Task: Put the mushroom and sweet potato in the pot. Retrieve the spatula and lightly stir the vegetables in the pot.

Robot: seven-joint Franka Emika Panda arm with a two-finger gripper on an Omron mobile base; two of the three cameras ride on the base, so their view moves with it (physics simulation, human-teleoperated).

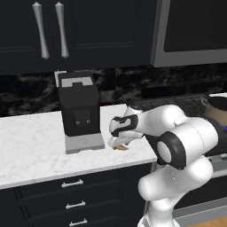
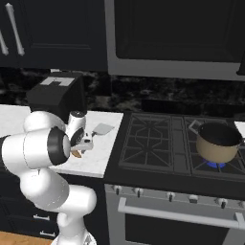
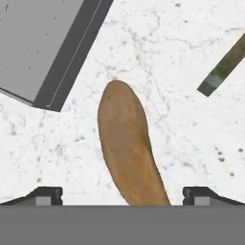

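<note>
where marble counter (image 3: 191,143) shows, spread gripper (image 3: 122,196) straddles smooth tapered sweet potato (image 3: 127,143)

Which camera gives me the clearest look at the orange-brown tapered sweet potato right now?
The hand view: the orange-brown tapered sweet potato lies on the white marble counter, mostly unobstructed, between the open gripper's fingertips. The left base view shows a sliver under the hand; the right base view likewise.
</note>
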